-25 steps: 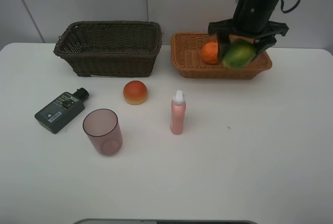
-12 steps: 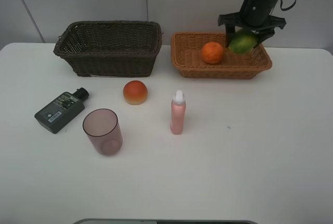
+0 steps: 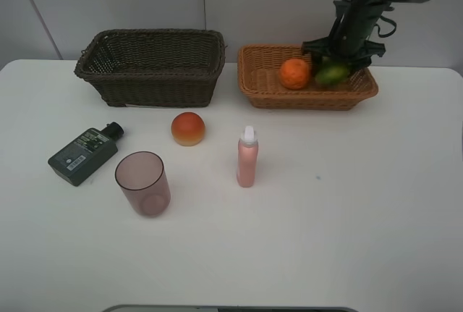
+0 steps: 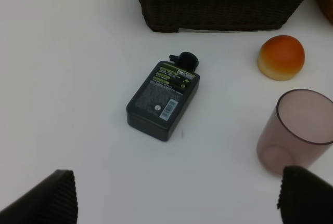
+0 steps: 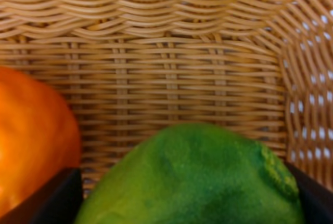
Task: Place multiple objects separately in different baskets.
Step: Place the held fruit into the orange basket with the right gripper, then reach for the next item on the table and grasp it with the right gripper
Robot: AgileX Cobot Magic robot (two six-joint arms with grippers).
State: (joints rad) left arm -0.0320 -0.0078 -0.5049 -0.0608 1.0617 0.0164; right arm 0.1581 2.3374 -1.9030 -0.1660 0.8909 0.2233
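Where the high camera looks down, the right claw [image 3: 334, 66] dips into the orange-tan basket [image 3: 311, 99] at the upper right of the frame. Its fingers are largely hidden by the arm and the green round fruit [image 3: 333, 74], so the grip is hard to read there. The tangerine [image 3: 295, 73] lies just beside that fruit. The dark brown basket [image 3: 152, 86] stands at upper left. On the worktop [image 3: 347, 211] below it are the peach-like fruit [image 3: 188, 128], the upright pink bottle [image 3: 247, 158], the flat dark-green bottle [image 3: 83, 154] and the cup [image 3: 143, 183].

Only the left wrist view shows the left claw [image 4: 177, 198]. Its fingertips are cut off at the frame edge and spread wide over bare worktop, holding nothing, near the dark-green bottle and cup.

The right wrist view settles the grip. The green round fruit fills the gap between both dark fingers [image 5: 52, 198], clasped inside the basket, with the tangerine partly cut off beside it.
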